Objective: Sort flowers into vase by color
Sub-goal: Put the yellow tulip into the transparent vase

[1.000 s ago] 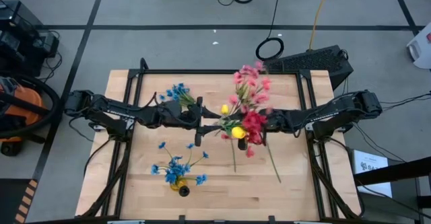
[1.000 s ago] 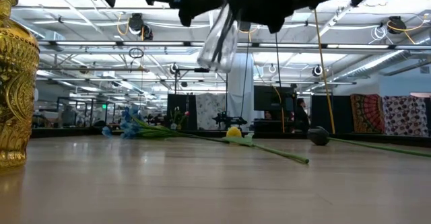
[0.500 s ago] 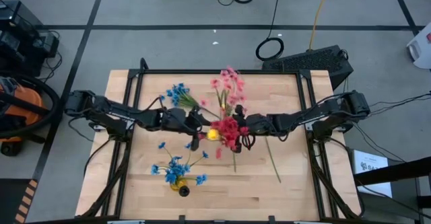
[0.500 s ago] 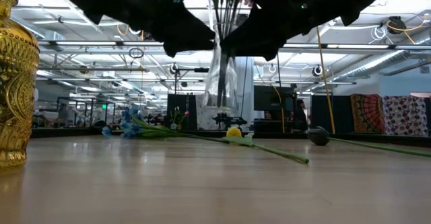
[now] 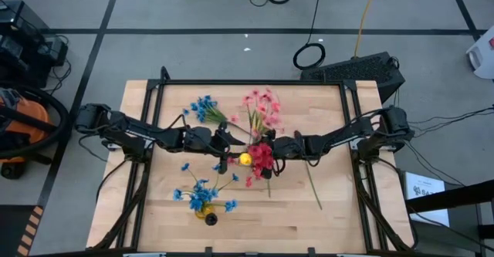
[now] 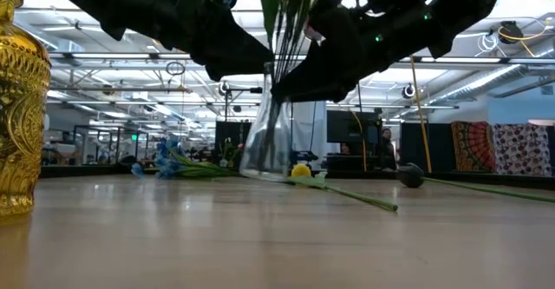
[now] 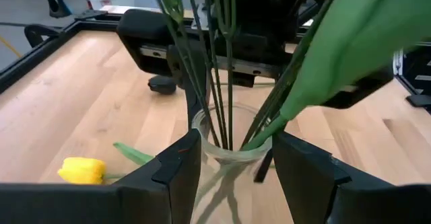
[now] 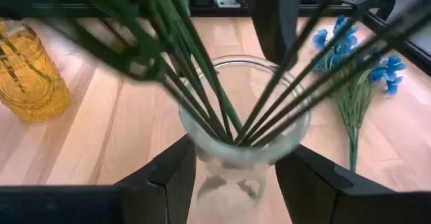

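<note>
A clear glass vase (image 6: 267, 141) stands between my two grippers at the table's middle. It holds pink and red flowers (image 5: 260, 130) on green stems. My left gripper (image 5: 231, 145) comes from the table's left and my right gripper (image 5: 275, 147) from its right, both shut on the vase. A yellow bud (image 5: 245, 159) lies beside it on the table. A blue sprig (image 5: 204, 106) lies at the far left. An amber glass vase (image 5: 205, 214) near the front edge holds blue flowers (image 5: 202, 191). My left gripper pinches the clear vase's neck just below the rim (image 7: 202, 140) between its two fingers, coming from the table's left and slanting a little downward. The vase leans slightly. Whether its base is on the table or just above it does not show. My right gripper pinches the same vase below its rim (image 8: 195, 150), one finger on each side of the glass. It comes from the table's right, slanting a little downward, opposite the left gripper. The stems rise out of the mouth between both grippers.
Loose green stems (image 5: 315, 187) lie on the table right of the middle. A small dark round thing (image 6: 410, 176) sits on the far part of the table. A black frame (image 5: 231, 82) runs along the table's edges. Bare wood shows at front right.
Both grippers have sunk toward the table with the clear vase, and the right one has also gone toward the table's left. The vase has turned from a strong tilt to nearly upright. The blossoms have swung toward the table's left.
</note>
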Controlling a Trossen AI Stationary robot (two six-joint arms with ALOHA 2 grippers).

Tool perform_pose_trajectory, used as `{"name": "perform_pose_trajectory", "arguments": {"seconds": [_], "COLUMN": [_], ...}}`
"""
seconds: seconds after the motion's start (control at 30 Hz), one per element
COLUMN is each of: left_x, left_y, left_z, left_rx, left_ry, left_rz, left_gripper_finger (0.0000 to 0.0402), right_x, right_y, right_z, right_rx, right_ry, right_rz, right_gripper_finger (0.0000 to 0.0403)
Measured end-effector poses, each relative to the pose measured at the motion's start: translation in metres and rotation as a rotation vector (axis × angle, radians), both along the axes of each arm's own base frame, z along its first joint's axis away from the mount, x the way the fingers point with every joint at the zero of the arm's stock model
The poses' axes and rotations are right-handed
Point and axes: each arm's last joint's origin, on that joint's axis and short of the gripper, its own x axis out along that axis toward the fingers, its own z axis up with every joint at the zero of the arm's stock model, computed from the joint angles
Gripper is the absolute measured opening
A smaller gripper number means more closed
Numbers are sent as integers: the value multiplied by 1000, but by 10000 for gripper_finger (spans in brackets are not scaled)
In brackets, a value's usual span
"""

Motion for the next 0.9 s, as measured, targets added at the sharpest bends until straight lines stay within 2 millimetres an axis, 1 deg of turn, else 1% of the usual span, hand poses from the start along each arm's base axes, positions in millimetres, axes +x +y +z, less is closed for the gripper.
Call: {"name": "perform_pose_trajectory", "arguments": {"seconds": [0.1, 0.27, 0.43, 0.63, 0.9], "left_x": [1, 2, -1, -1, -1], "left_y": [0, 0, 6, 9, 9], "left_z": [-3, -9, -15, -14, -14], "left_rx": [0, 5, 16, 11, 14], "left_ry": [9, 36, 54, 47, 47], "left_rz": [0, -2, 30, 47, 47], "left_gripper_finger": [185, 185, 185, 185, 185], "right_x": [0, -3, -3, -3, -3], "right_y": [0, -1, -5, -7, -7], "right_z": [-1, -6, -6, -7, -7], "right_rx": [-13, -82, -70, -30, -72], "right_ry": [13, 77, 85, 84, 93], "right_rz": [4, 26, 12, -16, 11], "right_gripper_finger": [180, 180, 180, 180, 181]}}
